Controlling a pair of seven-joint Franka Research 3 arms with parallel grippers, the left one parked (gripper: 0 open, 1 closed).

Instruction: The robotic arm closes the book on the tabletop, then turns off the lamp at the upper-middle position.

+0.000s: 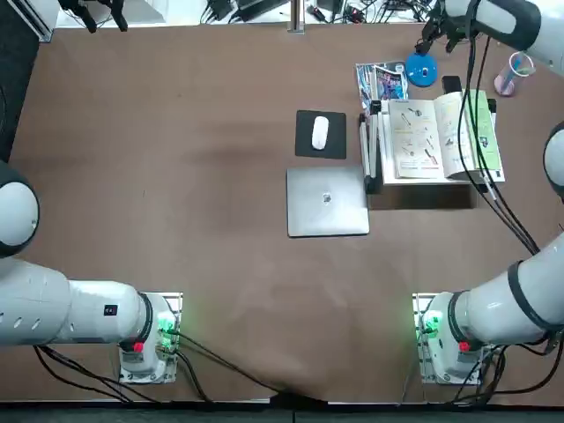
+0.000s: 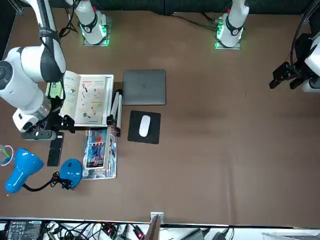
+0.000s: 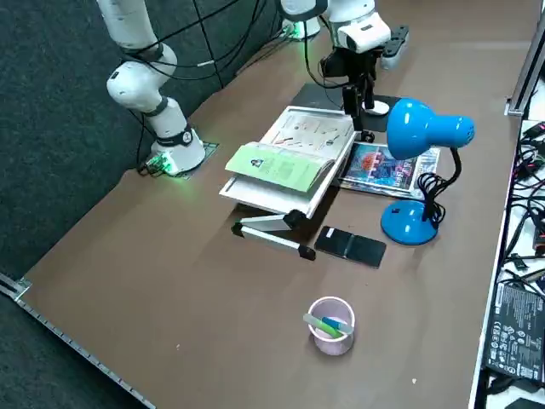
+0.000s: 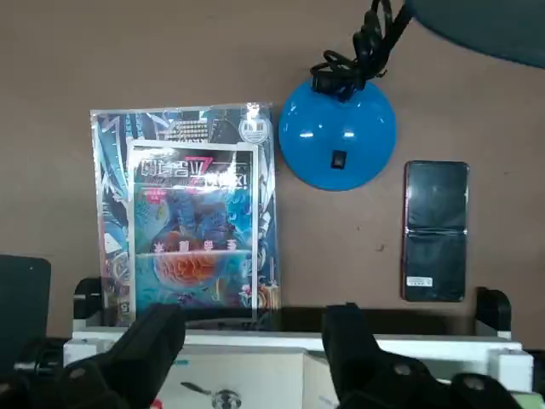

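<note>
Blue lamp (image 2: 29, 166) beside black phone (image 2: 55, 150)

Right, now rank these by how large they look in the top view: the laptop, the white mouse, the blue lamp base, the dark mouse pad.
Largest to smallest in the top view:
1. laptop
2. dark mouse pad
3. blue lamp base
4. white mouse

My right gripper (image 4: 255, 341) has its two fingers parted, a broad gap standing between the tips. Behind it my wrist joins the white right arm (image 3: 345, 21), which arches up and back toward its base, black cables trailing alongside. From the front I seem to point downward, though the cables partly hide my fingers there.
</note>
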